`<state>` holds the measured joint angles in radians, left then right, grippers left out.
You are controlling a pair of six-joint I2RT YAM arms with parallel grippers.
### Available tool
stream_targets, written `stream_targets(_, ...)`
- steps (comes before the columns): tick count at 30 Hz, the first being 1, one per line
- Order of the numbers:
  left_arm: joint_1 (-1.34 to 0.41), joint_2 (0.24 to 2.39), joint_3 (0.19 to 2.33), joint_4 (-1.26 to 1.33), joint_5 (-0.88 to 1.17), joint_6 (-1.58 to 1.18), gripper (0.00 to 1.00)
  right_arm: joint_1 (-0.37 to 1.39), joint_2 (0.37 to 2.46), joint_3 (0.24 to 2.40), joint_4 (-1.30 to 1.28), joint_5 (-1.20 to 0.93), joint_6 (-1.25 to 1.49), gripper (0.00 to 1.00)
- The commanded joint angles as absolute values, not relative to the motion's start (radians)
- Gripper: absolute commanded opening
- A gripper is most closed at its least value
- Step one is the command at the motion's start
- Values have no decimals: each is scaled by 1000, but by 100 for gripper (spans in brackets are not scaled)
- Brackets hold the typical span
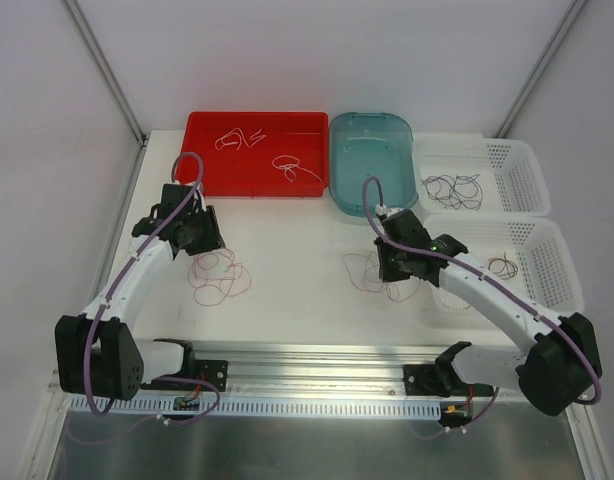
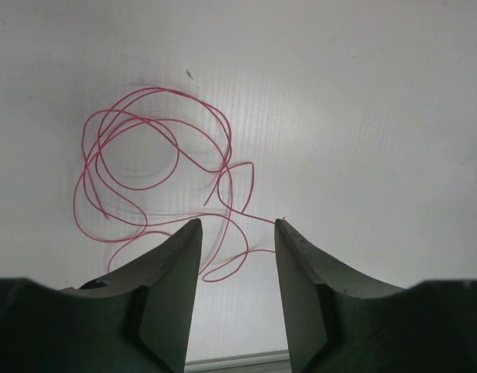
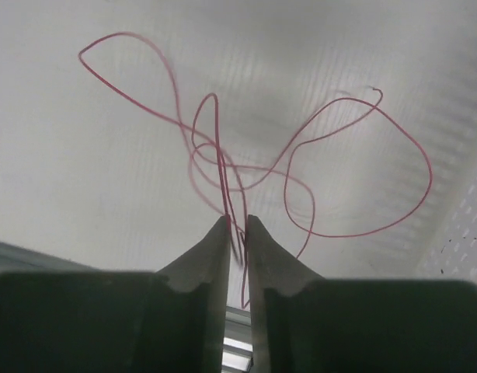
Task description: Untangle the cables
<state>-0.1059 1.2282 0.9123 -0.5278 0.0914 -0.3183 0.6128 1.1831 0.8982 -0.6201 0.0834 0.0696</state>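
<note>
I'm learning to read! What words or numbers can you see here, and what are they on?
None can be read.
The red tray, blue tub, white baskets and table are blank.
The small boards by the arm bases are too tiny to show print.
The wrist views show only red wire and the plain left end effector and right end effector.

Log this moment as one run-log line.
left gripper: open over left red cable | right gripper: slightly open at right red cable | both cables looped
</note>
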Motion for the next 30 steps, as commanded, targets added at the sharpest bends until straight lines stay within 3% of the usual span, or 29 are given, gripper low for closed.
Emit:
stream_targets(1, -110, 1167, 881, -463, 120, -345, 44, 618, 1245, 853, -519, 185, 139, 21)
stream_targets(3, -112, 1154, 871, -457, 111, -354, 47, 617, 1281, 829, -493, 207, 175, 27)
stream_targets(9, -110, 1143, 868, -454, 84, -354, 48, 618, 1370, 808, -425, 268, 242, 70)
stream_targets(13, -110, 1144, 870, -454, 91, -353, 49, 620, 1397, 811, -388, 253, 241, 81)
stream_targets(23, -110, 1152, 868, -454, 98, -348, 50, 618, 1548, 828, -299, 212, 212, 79)
stream_targets(26, -110, 1152, 868, -454, 97, -347, 50, 618, 1580, 838, -298, 189, 212, 69)
stream_targets(29, -110, 1155, 871, -454, 98, -345, 50, 618, 1597, 839, -302, 170, 215, 47)
stream_targets(30, -110, 1155, 871, -454, 100, -345, 50, 620, 1600, 839, -305, 164, 215, 34)
